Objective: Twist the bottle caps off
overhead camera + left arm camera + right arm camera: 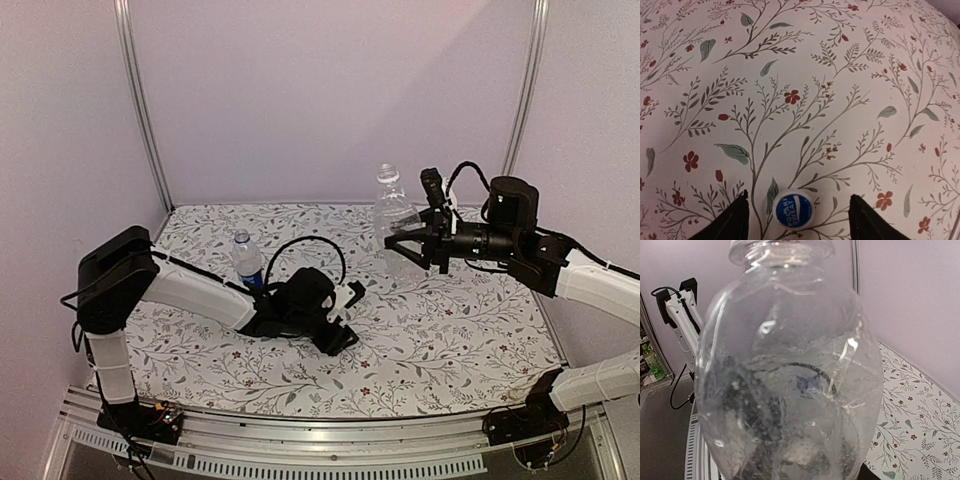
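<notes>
Floral counter [450, 350]; left hand [799, 196] spread wide astride the blue-topped cap [792, 210]; right of that cap, right hand [405, 245] clamps the upright plain bottle [393, 205], neck open.

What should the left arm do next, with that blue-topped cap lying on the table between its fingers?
Probably raise the left gripper, fingers open. The whitish round plastic cap with a blue top lies on the floral tablecloth, touching neither finger, so it looks released. The clear plastic bottle with the dark blue label is capped; the right gripper holds the clear unlabelled plastic bottle.
</notes>
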You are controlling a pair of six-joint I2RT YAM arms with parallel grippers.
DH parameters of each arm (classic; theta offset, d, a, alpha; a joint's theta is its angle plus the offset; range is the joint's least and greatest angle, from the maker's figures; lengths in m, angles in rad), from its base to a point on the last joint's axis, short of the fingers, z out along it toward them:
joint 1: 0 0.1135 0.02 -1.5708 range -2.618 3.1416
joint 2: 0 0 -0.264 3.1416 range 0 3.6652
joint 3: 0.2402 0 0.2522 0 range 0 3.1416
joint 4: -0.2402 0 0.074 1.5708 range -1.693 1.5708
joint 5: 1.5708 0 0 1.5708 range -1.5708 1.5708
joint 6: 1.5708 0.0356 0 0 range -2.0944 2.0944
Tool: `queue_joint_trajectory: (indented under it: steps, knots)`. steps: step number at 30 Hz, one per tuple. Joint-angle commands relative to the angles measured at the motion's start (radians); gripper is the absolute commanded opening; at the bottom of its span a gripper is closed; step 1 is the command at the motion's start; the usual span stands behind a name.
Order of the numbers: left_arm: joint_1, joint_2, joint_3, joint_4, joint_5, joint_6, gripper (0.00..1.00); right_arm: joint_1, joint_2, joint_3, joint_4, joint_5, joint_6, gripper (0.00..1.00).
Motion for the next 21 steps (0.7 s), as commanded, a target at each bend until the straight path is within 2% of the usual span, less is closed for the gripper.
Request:
queue_joint_trajectory:
  steps: [1, 13, 17, 21]
  knots:
    - [-0.012, -0.165, -0.015, 0.002, 0.018, 0.023, 0.72, -0.016, -0.034, -0.019, 0.019, 0.015, 0.009, 0.41]
    - [0.031, -0.545, -0.03, -0.055, 0.075, 0.028, 0.88, -0.018, -0.047, -0.028, -0.016, 0.01, -0.017, 0.45]
    - [0.048, -0.646, 0.005, -0.03, 0.125, 0.007, 0.9, -0.019, -0.033, -0.027, -0.015, -0.047, -0.029, 0.47]
    - [0.064, -0.676, 0.078, -0.017, 0.181, -0.013, 0.91, -0.018, -0.006, -0.017, -0.014, -0.14, -0.039, 0.5]
